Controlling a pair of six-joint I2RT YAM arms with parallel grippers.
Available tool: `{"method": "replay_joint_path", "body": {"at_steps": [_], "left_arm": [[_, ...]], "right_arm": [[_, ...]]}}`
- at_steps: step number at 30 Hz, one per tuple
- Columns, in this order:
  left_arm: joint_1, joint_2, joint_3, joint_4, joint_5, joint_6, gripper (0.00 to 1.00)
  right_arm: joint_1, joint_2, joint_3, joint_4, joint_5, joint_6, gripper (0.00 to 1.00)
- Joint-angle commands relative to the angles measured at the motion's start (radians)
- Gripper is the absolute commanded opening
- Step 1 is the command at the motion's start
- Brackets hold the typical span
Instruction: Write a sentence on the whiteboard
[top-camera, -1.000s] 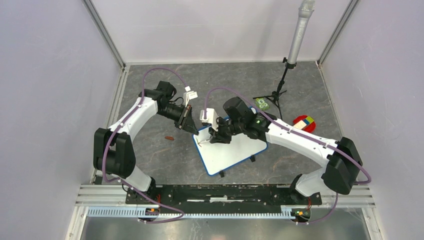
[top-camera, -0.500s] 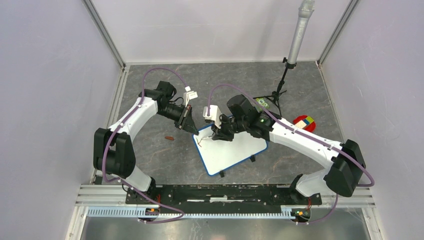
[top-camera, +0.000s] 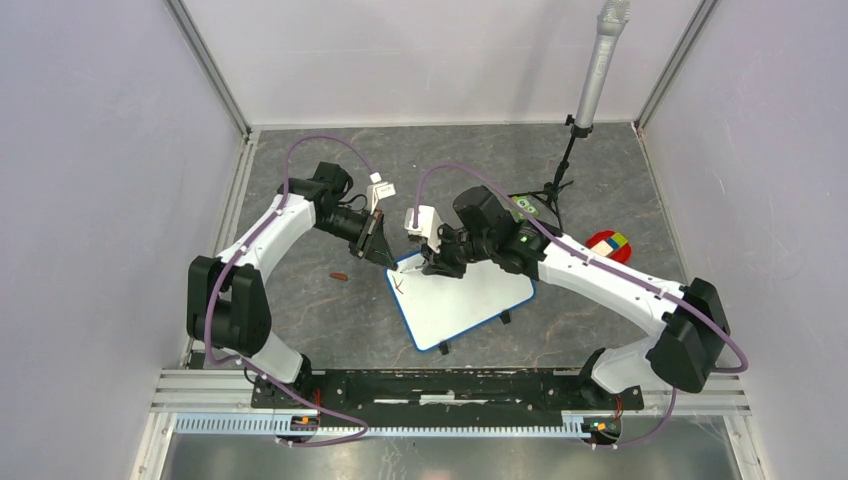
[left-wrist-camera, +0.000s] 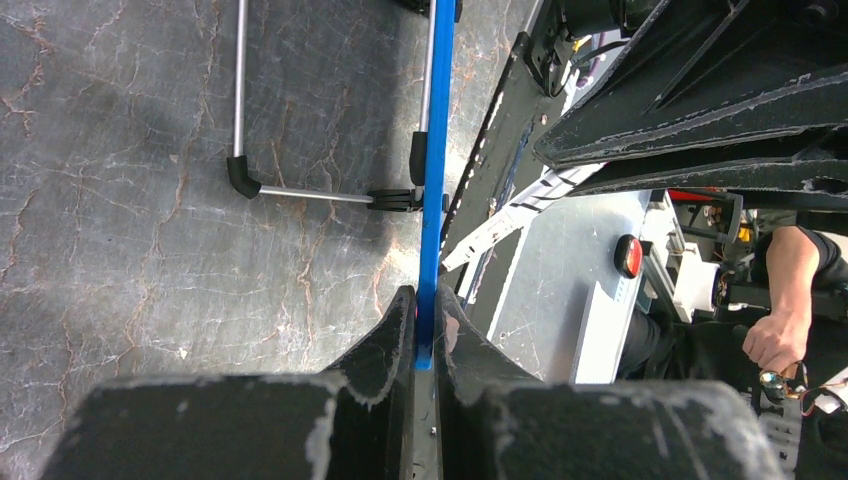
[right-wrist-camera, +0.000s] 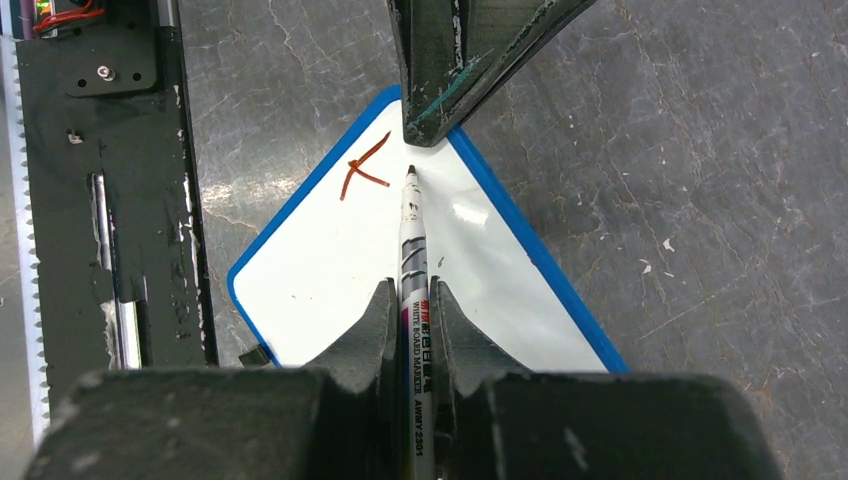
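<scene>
- Whiteboard (top-camera: 470, 305) lies skewed, a corner pinched in the jaws of the left gripper (left-wrist-camera: 425, 300).
- Right gripper (right-wrist-camera: 411, 295) jaws clamp a marker (right-wrist-camera: 412, 240), its tip pointing toward that corner.

On the marker (right-wrist-camera: 413, 250) — "WHITE BOARD MARKER"

The left arm (top-camera: 262, 235) and right arm (top-camera: 600, 280) were clad in white shells with black joints and purple cables (top-camera: 322, 138); the black right gripper (right-wrist-camera: 411, 292) was scuffed.
</scene>
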Motion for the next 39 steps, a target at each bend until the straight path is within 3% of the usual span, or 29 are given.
{"method": "replay_joint_path", "body": {"at_steps": [1,13,26,39], "left_arm": [[-0.005,-0.017,0.012,-0.002,0.0,0.021,0.03],[-0.005,-0.016,0.012,-0.002,0.002,0.021,0.02],[-0.006,-0.011,0.015,-0.002,0.006,0.018,0.02],[-0.006,-0.014,0.012,-0.002,0.003,0.021,0.02]], "right_arm": [[-0.003,0.002,-0.007,0.025,0.012,-0.011,0.0],[0.015,-0.051,-0.135,0.035,-0.051,0.032,0.0],[0.009,-0.057,-0.011,0.023,-0.058,0.032,0.0],[0.004,-0.037,-0.052,0.026,-0.024,0.021,0.0]]}}
